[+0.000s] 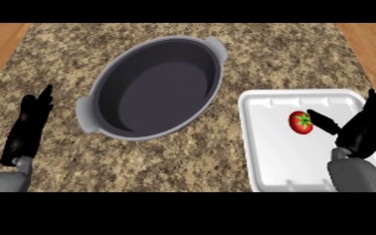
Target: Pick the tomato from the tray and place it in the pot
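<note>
A small red tomato [300, 122] with a green stem lies on the white tray [275, 152] at the right. My right hand [356, 132] hovers over the tray's right side, open, its thumb pointing left and ending just beside the tomato. The fingers rise toward the view's right edge. The grey oval pot [103, 79] with a dark inside stands left of the tray, apart from it, with nothing in it. My left hand [28, 127] rests open at the far left, fingers up.
The speckled granite counter [294, 59] carries everything. Wooden strips [11, 37] show beyond its far left and right corners. The pot has small handles at its near left and far right.
</note>
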Robot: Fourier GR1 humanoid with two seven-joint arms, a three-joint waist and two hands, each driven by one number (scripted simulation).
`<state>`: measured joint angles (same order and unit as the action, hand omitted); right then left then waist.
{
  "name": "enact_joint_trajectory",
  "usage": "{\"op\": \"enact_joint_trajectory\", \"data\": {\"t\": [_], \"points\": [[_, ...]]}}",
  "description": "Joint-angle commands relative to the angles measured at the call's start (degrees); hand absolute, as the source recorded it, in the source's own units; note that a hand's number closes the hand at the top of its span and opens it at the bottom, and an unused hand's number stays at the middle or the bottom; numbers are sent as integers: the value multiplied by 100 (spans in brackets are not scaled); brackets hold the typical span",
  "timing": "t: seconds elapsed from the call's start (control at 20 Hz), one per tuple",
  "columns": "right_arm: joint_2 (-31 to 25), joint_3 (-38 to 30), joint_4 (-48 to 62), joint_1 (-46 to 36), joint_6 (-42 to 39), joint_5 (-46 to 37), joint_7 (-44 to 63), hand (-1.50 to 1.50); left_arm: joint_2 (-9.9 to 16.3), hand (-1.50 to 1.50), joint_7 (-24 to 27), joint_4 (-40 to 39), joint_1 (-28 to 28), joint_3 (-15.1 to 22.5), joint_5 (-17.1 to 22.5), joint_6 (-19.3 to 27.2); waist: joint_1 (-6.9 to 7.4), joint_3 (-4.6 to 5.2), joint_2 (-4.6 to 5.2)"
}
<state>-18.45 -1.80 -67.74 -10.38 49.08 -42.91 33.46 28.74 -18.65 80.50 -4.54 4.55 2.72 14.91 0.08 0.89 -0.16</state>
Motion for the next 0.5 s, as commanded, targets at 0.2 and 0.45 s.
{"op": "enact_joint_trajectory", "data": {"t": [0.2, 0.45], "points": [[132, 446, -93, -764, -2412, -773, 2554, -150, 114, 0, -166, -35, -159, -66, 74, -162, 49, 0, -49], [630, 772, -566, -1472, -3901, -753, 4129, -150, -211, 0, -156, -59, 42, 134, -36, 18, 27, -39, -58]]}}
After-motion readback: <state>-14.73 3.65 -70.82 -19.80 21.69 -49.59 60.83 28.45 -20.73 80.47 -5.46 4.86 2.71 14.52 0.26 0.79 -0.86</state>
